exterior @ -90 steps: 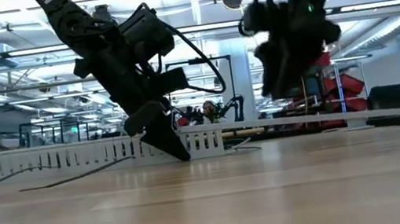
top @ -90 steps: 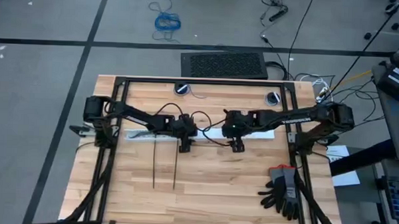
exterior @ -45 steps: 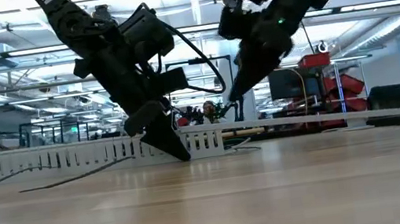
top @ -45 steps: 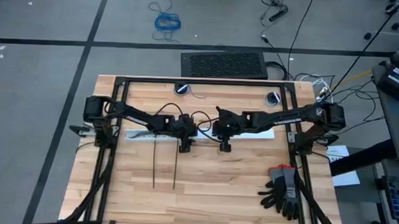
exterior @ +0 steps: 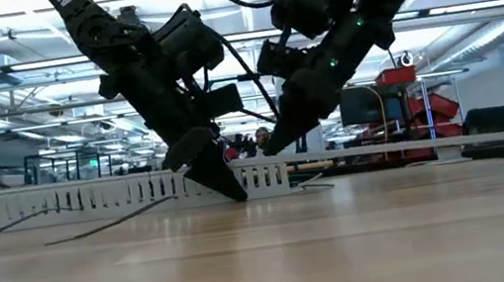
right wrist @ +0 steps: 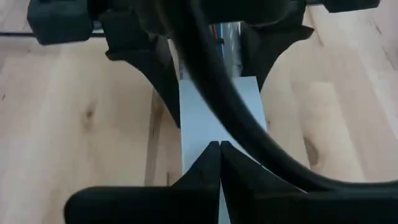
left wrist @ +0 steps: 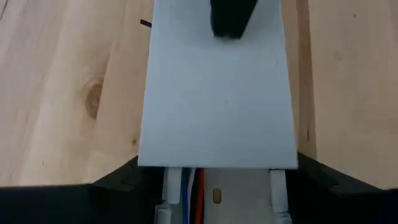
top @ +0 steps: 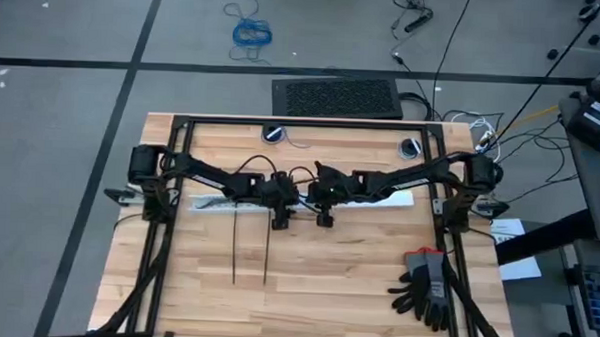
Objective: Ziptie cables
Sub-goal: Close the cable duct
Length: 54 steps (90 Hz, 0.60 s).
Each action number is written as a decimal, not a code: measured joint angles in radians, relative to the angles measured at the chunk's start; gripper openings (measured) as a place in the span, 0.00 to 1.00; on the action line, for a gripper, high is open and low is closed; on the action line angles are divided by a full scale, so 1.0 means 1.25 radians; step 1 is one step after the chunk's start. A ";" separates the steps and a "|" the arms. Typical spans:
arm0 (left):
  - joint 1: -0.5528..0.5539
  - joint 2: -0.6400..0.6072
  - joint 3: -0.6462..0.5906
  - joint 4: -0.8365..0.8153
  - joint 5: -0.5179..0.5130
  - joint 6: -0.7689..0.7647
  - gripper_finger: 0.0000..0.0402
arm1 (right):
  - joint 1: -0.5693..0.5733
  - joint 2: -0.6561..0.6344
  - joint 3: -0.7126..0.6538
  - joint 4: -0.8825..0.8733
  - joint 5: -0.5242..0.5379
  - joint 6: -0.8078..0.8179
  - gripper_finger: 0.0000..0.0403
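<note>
Left claw [top: 277, 224] tips on bench [top: 356, 281], opening unclear | right claw [right wrist: 219, 152] closed, empty, beside it | zipties [top: 249, 249] near-left of centre: light, springy, slippery; pinch at an end

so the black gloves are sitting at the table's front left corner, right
Not quite. The black gloves are at the table's front right corner, not the left, near the right arm's base. The high view shows this; the two zipties lie toward the left instead.
</note>
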State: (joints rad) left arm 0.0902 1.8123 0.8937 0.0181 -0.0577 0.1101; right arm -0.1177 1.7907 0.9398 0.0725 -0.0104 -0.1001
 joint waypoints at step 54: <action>-0.002 -0.018 0.025 0.079 -0.076 -0.020 0.75 | -0.023 0.027 0.000 0.024 -0.018 0.009 0.00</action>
State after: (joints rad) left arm 0.0883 1.7900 0.9245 0.1174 -0.1522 0.0849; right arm -0.1467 1.8244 0.9401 0.1019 -0.0330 -0.0892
